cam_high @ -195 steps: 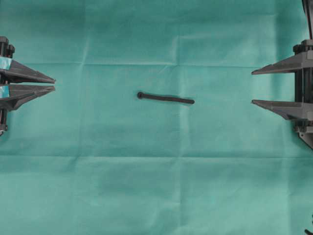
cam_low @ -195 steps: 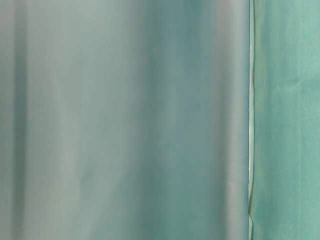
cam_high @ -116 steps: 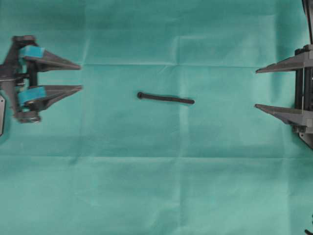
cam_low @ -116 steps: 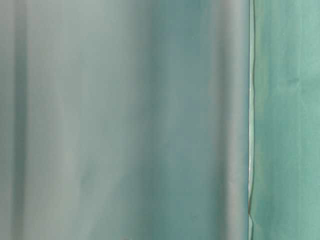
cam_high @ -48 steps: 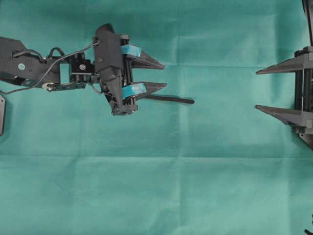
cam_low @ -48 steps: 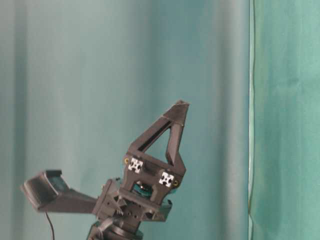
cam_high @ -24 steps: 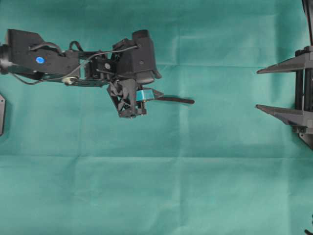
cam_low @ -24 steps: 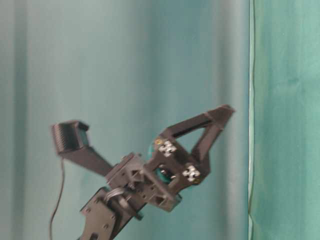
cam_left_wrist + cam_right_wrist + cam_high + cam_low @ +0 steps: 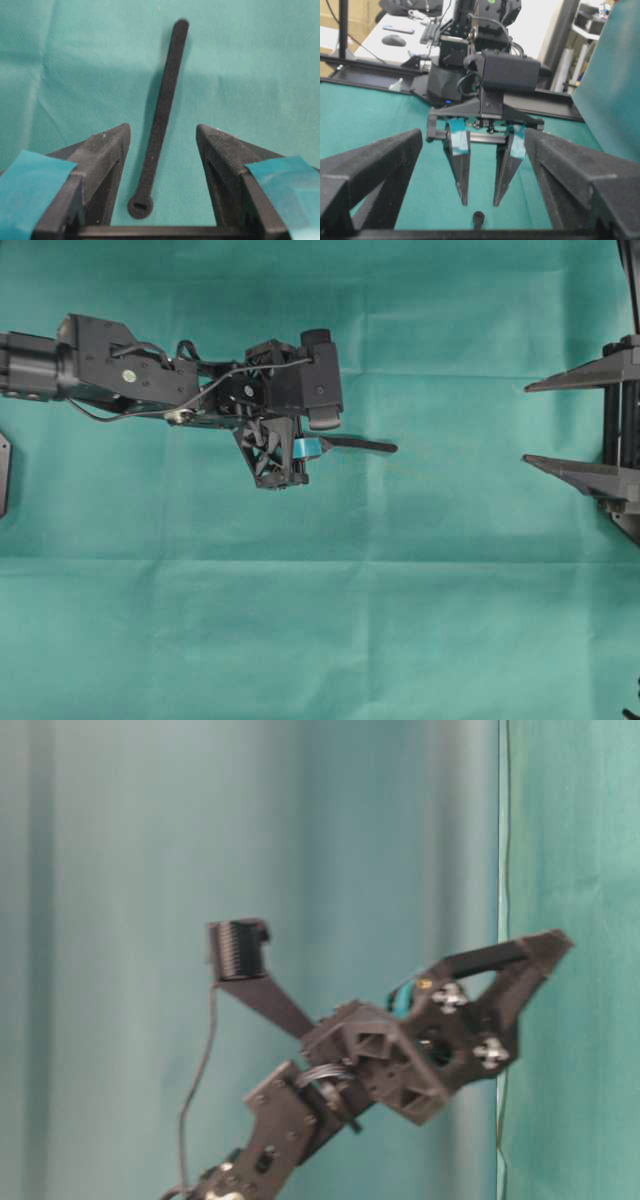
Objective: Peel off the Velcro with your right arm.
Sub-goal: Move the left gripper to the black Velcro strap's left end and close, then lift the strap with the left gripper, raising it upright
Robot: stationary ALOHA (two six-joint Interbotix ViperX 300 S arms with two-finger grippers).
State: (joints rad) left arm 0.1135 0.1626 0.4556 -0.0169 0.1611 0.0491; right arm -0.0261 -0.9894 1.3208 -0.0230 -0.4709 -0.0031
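The Velcro (image 9: 362, 445) is a thin black strap lying flat on the green cloth near the middle. My left gripper (image 9: 300, 446), with teal finger pads, tilts down over the strap's left end and hides it from above. In the left wrist view the strap (image 9: 161, 112) runs away between the open left gripper's (image 9: 162, 128) fingers, its round slotted end near the gripper's base, touching neither finger. The right arm's gripper (image 9: 526, 423) stands open at the right edge, well clear of the strap. In its own view the right gripper (image 9: 472, 134) faces the left gripper (image 9: 480, 203) and the strap's near end (image 9: 478, 218).
A creased green cloth (image 9: 330, 620) covers the table. In the table-level view, green curtains (image 9: 120, 920) hang behind the left gripper (image 9: 540, 955). A black cable (image 9: 630, 280) hangs at the top right, and a dark fitting (image 9: 3, 475) sits at the left edge.
My left arm has reached further right and pitched its gripper down over the strap's left end. The right gripper and the strap have not moved.
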